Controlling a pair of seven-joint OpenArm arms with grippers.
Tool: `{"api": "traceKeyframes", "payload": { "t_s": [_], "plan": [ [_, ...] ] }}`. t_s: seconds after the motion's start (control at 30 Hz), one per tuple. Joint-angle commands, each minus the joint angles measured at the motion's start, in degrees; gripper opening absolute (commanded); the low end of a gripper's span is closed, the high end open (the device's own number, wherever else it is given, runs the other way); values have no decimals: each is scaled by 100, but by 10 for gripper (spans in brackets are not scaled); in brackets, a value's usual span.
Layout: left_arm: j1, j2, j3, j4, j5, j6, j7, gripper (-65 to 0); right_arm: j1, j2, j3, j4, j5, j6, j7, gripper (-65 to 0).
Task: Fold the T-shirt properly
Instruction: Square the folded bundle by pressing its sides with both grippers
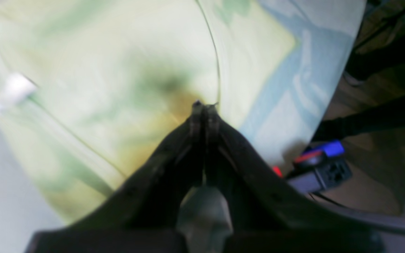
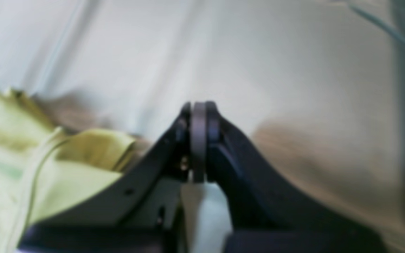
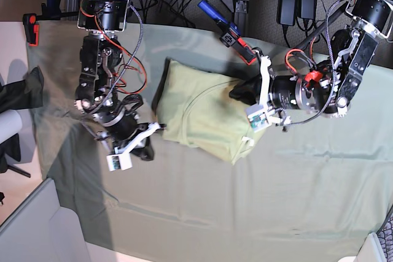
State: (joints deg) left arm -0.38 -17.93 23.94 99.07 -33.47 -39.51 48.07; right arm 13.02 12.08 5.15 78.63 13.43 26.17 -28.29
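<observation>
1. Near the far edge of the grey-green tablecloth [image 3: 245, 200], the pale yellow-green cotton T-shirt [image 3: 206, 115] lies partly folded.
2. Left gripper [image 1: 204, 104]: jaws pressed together over the shirt, whether pinching it is unclear.
3. Right gripper [image 2: 198, 105]: jaws pressed together, empty, beside the shirt.

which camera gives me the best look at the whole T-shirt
The base view: it alone shows the whole T-shirt, partly folded on the tablecloth. The left wrist view gives only blurred close-up fabric with the neck tag; the right wrist view catches just a bunched edge at its left.
</observation>
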Motion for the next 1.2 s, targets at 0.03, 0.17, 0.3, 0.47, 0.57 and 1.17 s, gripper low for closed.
{"api": "traceKeyframes", "payload": {
  "t_s": [0.03, 0.17, 0.3, 0.47, 0.57, 1.17],
  "plan": [
    [-4, -2, -22, 79, -74, -49, -179, -650, 144, 46, -243, 85, -9, 109, 157, -650],
    [114, -2, -24, 31, 50, -49, -267, -650, 155, 46, -678, 85, -160, 107, 162, -650],
    [133, -4, -24, -162, 293, -49, -468, -650, 153, 46, -785, 85, -254, 107, 155, -650],
    [101, -2, -31, -656, 765, -49, -1032, -650, 140, 48, -785, 85, -251, 107, 105, -650],
    [31, -2, -28, -898, 804, -49, -1244, -650, 138, 48, -785, 85, -238, 107, -83, -650],
    [-723, 4, -28, -1228, 807, -49, -1401, -650, -741, 413, -774, 197, 529, 109, -245, -650]
  ]
}}
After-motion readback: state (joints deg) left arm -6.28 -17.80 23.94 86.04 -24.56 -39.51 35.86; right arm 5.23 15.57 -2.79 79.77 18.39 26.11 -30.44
